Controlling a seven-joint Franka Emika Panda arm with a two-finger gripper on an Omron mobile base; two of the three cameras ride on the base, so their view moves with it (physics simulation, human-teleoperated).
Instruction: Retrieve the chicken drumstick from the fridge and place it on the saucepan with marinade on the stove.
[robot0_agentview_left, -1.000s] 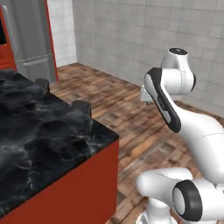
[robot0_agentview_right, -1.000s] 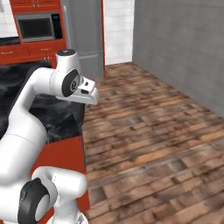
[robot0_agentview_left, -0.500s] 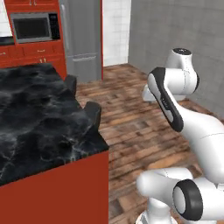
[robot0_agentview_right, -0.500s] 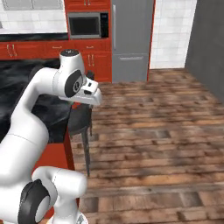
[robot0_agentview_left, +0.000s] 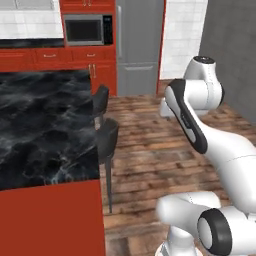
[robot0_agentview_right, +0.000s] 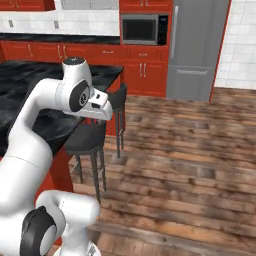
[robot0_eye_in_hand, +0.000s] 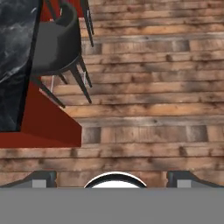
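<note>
The fridge (robot0_agentview_left: 137, 45) is a tall grey cabinet at the far wall with its long-handled door shut; it also stands at the upper right of the right base view (robot0_agentview_right: 197, 45). My arm is folded up over the base, well short of the fridge. The hand (robot0_agentview_right: 102, 105) points down at the wooden floor. My gripper (robot0_eye_in_hand: 113, 179) is open, its fingertips (robot0_eye_in_hand: 43, 178) wide apart with nothing between them. The chicken drumstick, the saucepan, the marinade and the stove are out of view.
A black marble island (robot0_agentview_left: 40, 125) with red sides stands to my left, with dark stools (robot0_agentview_left: 107, 135) (robot0_agentview_right: 90, 142) along its edge. A black-fronted microwave (robot0_agentview_left: 85, 30) sits in red cabinets left of the fridge. Wooden floor (robot0_agentview_right: 190, 150) stretches toward the fridge.
The whole scene has shifted as the base turns: the fridge and microwave have slid from the upper left toward the middle. The arm keeps its pose and the gripper stays open.
</note>
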